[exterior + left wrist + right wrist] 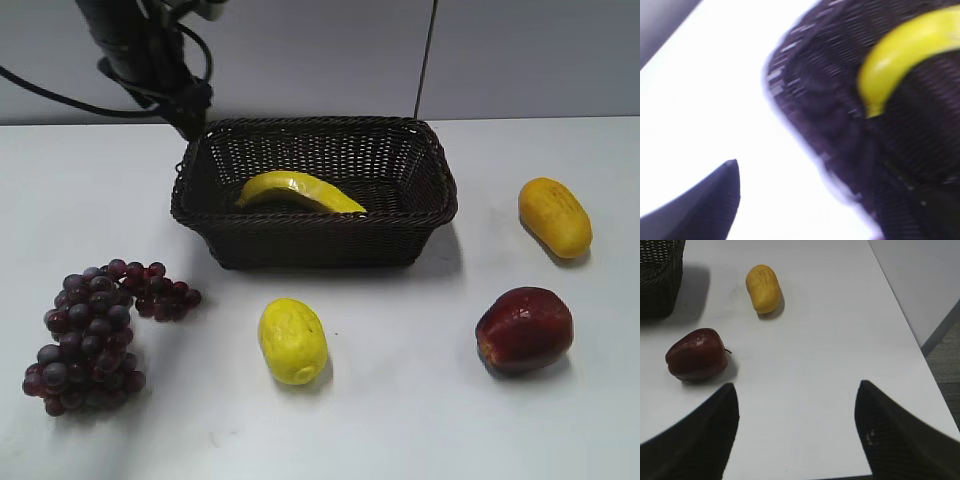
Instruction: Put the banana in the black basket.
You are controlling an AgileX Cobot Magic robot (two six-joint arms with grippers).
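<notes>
The banana (298,190) lies inside the black basket (420,215) at the back middle of the table, resting on the basket floor. In the blurred left wrist view the banana (900,50) shows inside the basket (815,85). My left gripper (795,170) is above the table by the basket's far left corner and holds nothing. Only its left finger shows clearly; the finger sits wide to the side, so it reads as open. Its arm (150,55) stands at the upper left. My right gripper (796,390) is open and empty over bare table.
A bunch of dark grapes (95,335) lies front left. A stubby yellow fruit (292,340) sits in front of the basket. A red apple (524,328) and an orange-yellow oblong fruit (555,216) are on the right. The table's right edge (925,365) is near the right gripper.
</notes>
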